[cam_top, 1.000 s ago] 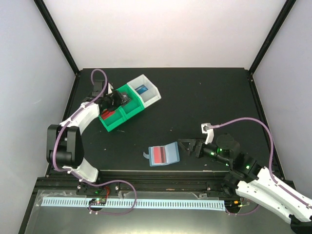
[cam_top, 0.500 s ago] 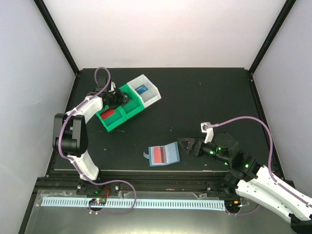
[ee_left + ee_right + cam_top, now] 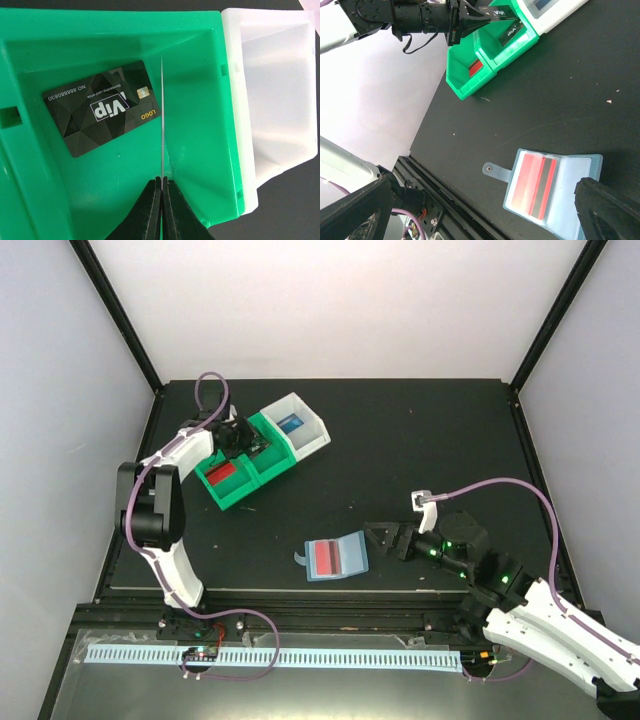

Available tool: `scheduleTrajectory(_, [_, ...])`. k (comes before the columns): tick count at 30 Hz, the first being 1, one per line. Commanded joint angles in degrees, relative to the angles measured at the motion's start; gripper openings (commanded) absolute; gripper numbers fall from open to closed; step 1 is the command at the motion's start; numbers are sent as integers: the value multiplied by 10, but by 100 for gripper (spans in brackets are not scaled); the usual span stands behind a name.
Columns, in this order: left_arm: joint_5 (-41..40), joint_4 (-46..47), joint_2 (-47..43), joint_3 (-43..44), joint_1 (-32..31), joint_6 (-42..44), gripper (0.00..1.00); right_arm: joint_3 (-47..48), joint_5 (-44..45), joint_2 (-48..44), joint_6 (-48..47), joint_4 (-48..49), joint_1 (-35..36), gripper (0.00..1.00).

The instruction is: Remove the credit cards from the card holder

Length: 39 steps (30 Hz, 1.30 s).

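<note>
My left hand (image 3: 162, 181) is pinched shut on a thin black credit card (image 3: 498, 12), held edge-on above the green plastic bin (image 3: 200, 150). Below it, flat on that compartment's floor, lies a second black credit card (image 3: 102, 107) printed "Vip". The bin's other compartment has a red card (image 3: 222, 472) in it. The white plastic bin (image 3: 275, 100) touching the green one holds a blue card (image 3: 291, 424).

My right hand (image 3: 381, 541) is spread wide and grips nothing. It sits low over the black desk (image 3: 420, 440), just beside the right edge of the pale blue translucent soft plastic folding card holder (image 3: 350, 553). The card holder lies open and flat near the desk's front edge, well apart from the bins. A red credit card (image 3: 532, 185) shows in its left panel, and its snap tab (image 3: 492, 169) sticks out to the left.
</note>
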Motion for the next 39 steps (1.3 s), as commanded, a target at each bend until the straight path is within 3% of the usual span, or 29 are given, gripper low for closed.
scheduleTrajectory(1, [-11,-21,21,37,4,10,3,17,20,-8,2,6,2,100])
scheduleTrajectory(20, [-44,-44,62,78,6,30,7,25,42,-15,-3,-10,1,100])
scheduleTrajectory(39, [-48,-71,-19,91,5,47,40,8,19,-38,-4,-20,2,100])
